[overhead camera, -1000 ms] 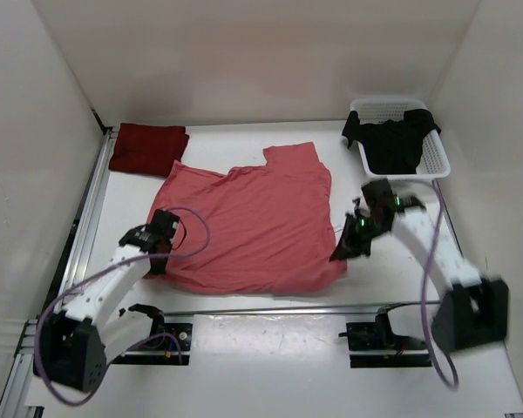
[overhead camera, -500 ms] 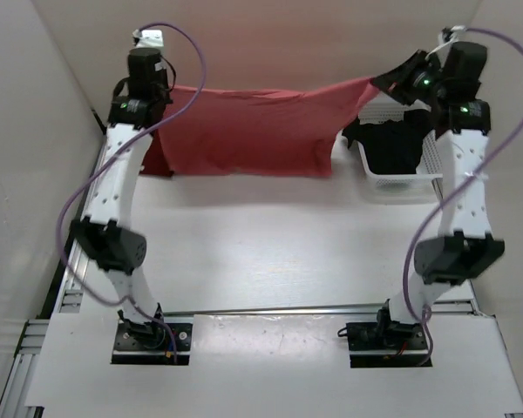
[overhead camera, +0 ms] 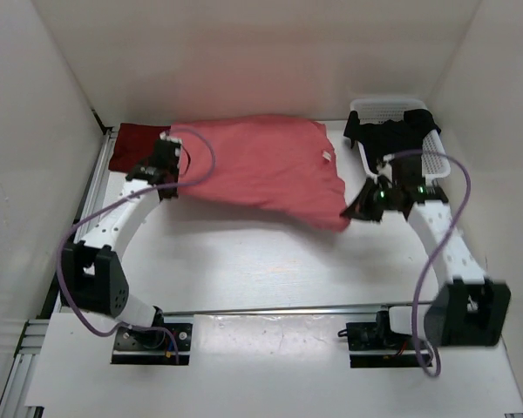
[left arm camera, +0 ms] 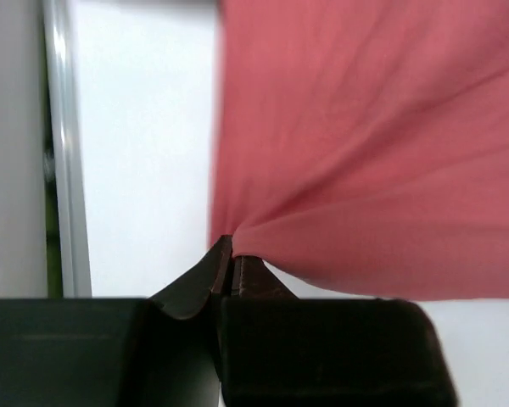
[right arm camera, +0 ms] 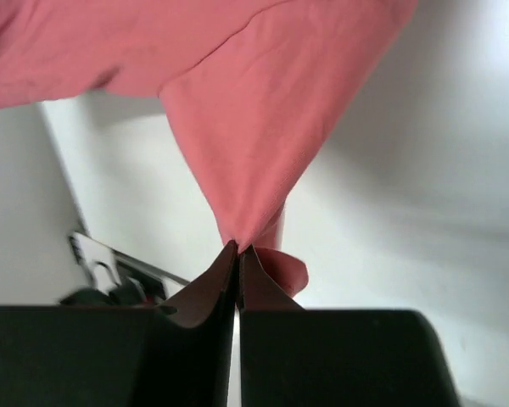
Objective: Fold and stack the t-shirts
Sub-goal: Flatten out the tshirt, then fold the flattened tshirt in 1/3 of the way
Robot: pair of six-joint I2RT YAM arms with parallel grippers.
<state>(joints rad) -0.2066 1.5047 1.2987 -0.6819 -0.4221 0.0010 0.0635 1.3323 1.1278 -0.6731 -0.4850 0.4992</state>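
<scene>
Left claw [left arm camera: 229,257] and right claw [right arm camera: 237,252] each pinch a corner of the plain salmon-pink cloth t-shirt [overhead camera: 261,165], left of the white perforated plastic basket [overhead camera: 436,161]. Lower both together, taut, probably to flatten it.

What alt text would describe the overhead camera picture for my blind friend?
A salmon pink t-shirt hangs spread over a white table, pinched at one side by the left gripper and at the other by the right gripper. A dark maroon t-shirt lies back left; a black t-shirt sits in a white basket back right.
</scene>
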